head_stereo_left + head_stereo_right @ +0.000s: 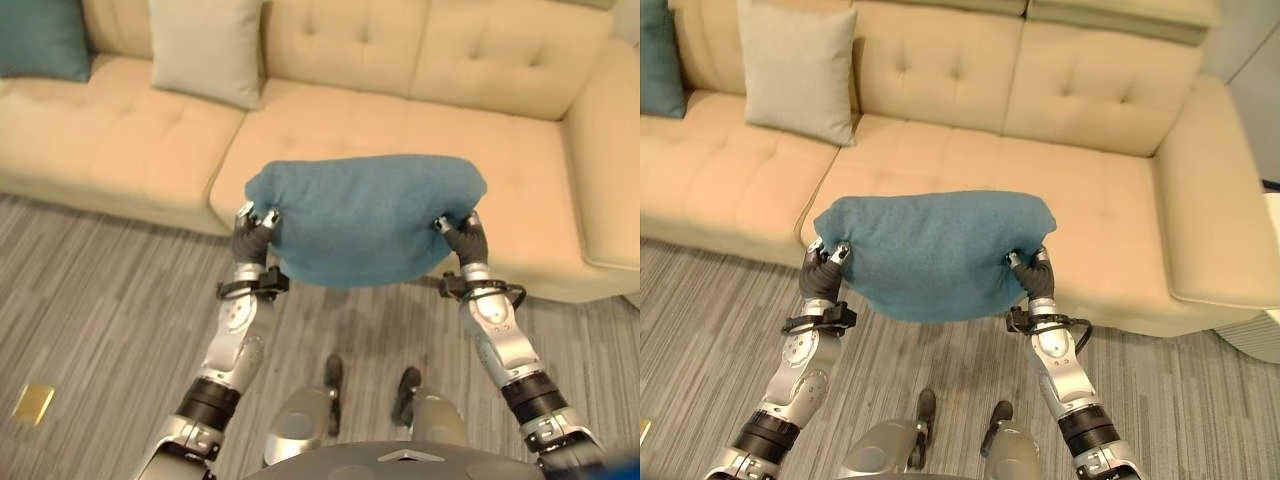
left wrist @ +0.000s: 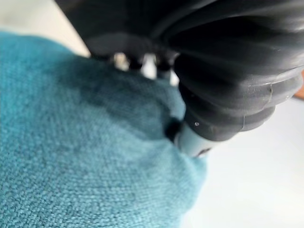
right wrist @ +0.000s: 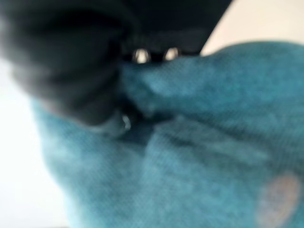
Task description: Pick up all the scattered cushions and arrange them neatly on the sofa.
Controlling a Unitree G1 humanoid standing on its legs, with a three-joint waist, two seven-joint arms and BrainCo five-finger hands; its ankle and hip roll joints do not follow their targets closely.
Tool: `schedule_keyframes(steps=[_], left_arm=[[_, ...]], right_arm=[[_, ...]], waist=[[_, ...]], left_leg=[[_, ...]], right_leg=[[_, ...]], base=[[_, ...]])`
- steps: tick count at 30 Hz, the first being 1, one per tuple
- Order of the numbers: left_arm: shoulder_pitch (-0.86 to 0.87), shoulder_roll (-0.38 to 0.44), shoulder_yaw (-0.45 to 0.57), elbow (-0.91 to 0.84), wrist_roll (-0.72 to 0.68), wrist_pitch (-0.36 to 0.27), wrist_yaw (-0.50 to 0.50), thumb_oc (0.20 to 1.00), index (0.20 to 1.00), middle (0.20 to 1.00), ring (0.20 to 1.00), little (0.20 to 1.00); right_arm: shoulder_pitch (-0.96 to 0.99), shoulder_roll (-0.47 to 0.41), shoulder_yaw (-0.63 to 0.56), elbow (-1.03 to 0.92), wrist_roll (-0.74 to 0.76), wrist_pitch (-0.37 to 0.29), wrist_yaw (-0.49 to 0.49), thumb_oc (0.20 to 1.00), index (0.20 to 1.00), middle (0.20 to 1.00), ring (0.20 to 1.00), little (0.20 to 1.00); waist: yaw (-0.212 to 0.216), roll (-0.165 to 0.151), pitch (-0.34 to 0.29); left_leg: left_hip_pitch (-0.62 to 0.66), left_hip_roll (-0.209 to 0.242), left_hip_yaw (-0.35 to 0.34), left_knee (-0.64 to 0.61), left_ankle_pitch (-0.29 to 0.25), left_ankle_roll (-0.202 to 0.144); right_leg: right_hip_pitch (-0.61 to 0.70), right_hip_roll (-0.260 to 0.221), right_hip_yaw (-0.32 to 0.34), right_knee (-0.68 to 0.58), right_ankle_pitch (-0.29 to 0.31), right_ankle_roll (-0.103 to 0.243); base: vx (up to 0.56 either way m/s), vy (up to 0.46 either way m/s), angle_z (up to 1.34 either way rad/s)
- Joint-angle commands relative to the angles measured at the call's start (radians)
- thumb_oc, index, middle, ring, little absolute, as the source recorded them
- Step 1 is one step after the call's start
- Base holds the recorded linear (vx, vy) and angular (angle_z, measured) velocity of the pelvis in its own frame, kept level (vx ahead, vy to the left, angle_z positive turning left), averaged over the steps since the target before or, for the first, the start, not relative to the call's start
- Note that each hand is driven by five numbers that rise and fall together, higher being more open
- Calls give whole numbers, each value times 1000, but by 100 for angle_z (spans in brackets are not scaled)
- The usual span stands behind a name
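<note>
A cushion (image 1: 365, 218) is held up between the left hand (image 1: 253, 237) and the right hand (image 1: 465, 240), with one side gripped by each. The sofa (image 1: 300, 130) is set just past both hands and below the held cushion. A second cushion (image 1: 208, 48) is leaned on the sofa back, beyond the left hand. A third cushion (image 1: 42, 38) is placed further out to that hand's left.

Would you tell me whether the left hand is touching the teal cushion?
Touching: the left wrist view shows the left hand pinching into the teal cushion.
</note>
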Motion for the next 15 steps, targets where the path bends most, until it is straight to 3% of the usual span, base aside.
schedule_keyframes(steps=[1,2,4,8,10,13,15], left_arm=[[-69,-23,-96,-152,61,-25,-82,200,200,200,200,200],[-65,-29,-97,-147,51,-25,-84,200,200,200,200,200],[-67,-34,-98,-141,70,-19,-89,200,200,200,200,200],[-73,-62,-115,-129,36,-13,-109,200,200,200,200,200],[-80,-64,-126,-127,40,-7,-103,200,200,200,200,200],[-81,-60,-130,-117,39,-4,-100,200,200,200,200,200],[-95,-63,-140,-121,56,10,-93,200,200,200,200,200]], right_arm=[[-87,36,53,-96,-17,-78,72,200,200,200,200,200],[-86,28,52,-105,-31,-71,64,200,200,200,200,200],[-73,22,44,-113,-22,-73,73,200,200,200,200,200],[-55,4,16,-108,9,-80,58,200,200,200,200,200],[-57,7,17,-107,21,-78,55,200,200,200,200,200],[-63,9,15,-106,22,-75,58,200,200,200,200,200],[-60,8,5,-111,18,-77,51,200,200,200,200,200]], waist=[[9,20,-44],[0,14,-47],[4,-4,-60],[2,-24,-67],[8,-25,-62],[13,-31,-67],[22,-41,-73]], left_leg=[[55,4,-127,9,-22,-34],[72,8,-143,11,-25,-42],[84,14,-143,18,-40,-65],[12,54,-96,212,-22,-129],[-5,62,-82,241,-15,-128],[-25,47,-65,154,-29,-106],[-143,44,-1,115,52,-104]], right_leg=[[26,42,0,-94,110,53],[18,64,30,-112,105,54],[97,94,27,-187,76,39],[176,98,-74,-214,37,5],[206,106,-90,-219,19,-7],[220,114,-86,-226,4,-7],[254,138,-80,-239,-15,-9]], base=[[198,-104,-29],[221,-134,10],[266,-208,51],[167,-191,76],[126,-114,69],[119,-32,20],[160,13,18]])
